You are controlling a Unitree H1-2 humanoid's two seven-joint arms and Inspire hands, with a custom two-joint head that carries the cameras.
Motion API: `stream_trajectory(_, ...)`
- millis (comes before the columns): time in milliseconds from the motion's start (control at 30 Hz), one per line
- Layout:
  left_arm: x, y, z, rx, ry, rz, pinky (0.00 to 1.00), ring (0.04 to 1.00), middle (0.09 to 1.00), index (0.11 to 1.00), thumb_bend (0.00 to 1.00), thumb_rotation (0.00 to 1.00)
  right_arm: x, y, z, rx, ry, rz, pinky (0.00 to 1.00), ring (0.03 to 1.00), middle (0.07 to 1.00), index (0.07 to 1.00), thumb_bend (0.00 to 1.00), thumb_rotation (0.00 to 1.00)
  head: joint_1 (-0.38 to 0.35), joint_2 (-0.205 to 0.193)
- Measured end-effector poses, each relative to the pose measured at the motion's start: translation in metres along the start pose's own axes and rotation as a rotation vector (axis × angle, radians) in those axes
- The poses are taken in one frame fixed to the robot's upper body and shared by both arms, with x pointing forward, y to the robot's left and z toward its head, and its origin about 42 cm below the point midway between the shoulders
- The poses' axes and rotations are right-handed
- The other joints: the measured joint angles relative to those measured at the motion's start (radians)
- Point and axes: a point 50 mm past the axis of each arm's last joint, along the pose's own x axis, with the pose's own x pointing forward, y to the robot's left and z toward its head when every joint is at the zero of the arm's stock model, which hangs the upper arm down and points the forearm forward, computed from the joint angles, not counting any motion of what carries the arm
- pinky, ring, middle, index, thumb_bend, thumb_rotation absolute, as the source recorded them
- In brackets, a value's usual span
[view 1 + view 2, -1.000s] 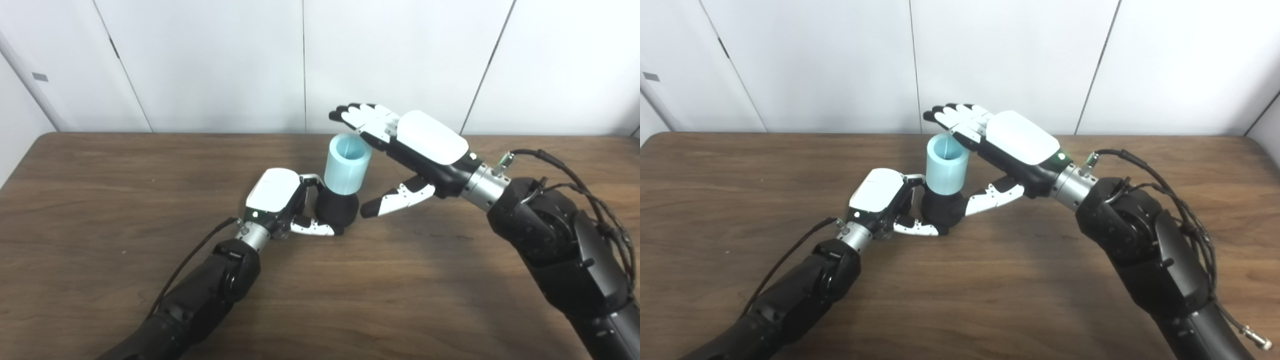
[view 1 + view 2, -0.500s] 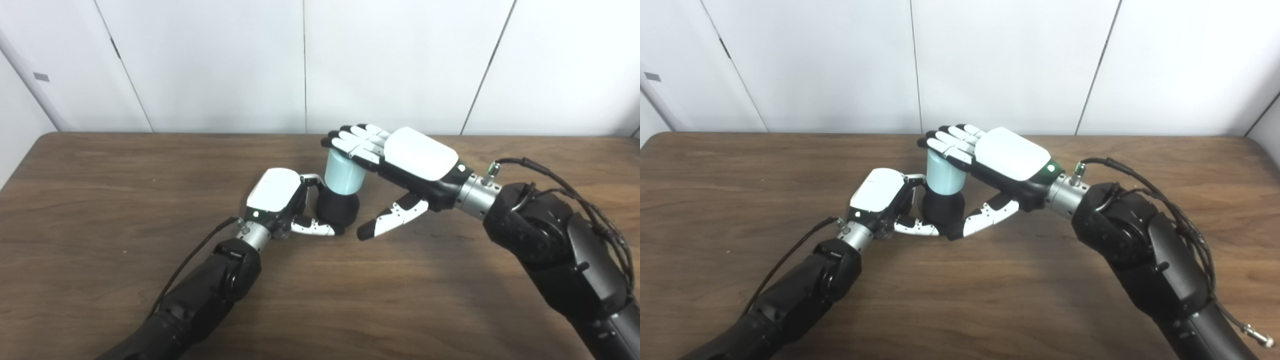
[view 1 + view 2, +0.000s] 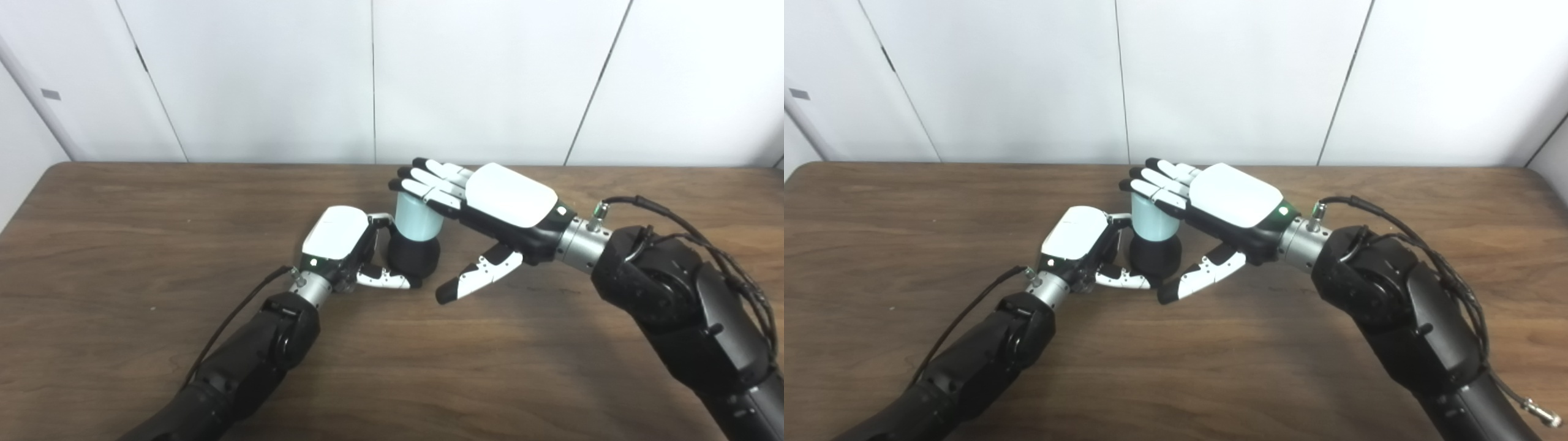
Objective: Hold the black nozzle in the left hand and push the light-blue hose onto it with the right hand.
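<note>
The black nozzle (image 3: 415,257) stands on the wooden table (image 3: 122,245) at the centre, and my left hand (image 3: 343,245) is shut on its left side, thumb curled around the front. The light-blue hose (image 3: 416,217), a short upright tube, sits on top of the nozzle. My right hand (image 3: 490,202) lies flat and open over the hose, its fingers (image 3: 422,184) pressing on the hose's top rim and hiding the opening. Its thumb (image 3: 478,275) hangs free to the right of the nozzle, apart from it.
Behind the table's far edge rises a white panelled wall (image 3: 367,73). A black cable (image 3: 704,220) loops off my right forearm. Bare wood lies in front of the hands and at both sides.
My right hand came down from above the hose onto its top and pushed left and down. The hose now shows shorter above the nozzle. My left hand has kept its hold.
</note>
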Motion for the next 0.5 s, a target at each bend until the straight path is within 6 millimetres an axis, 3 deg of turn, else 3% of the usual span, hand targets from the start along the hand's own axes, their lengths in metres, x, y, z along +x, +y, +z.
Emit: stream_trajectory(500, -0.001, 0.000, 0.000, -0.003, 0.002, 0.000, 0.23, 0.294, 0.403, 0.519, 0.51, 0.00, 0.011, 0.001, 0.003, -0.020, -0.019, 0.024, 0.95, 1.000, 0.995, 0.971, 0.83, 1.00, 0.003, 0.008)
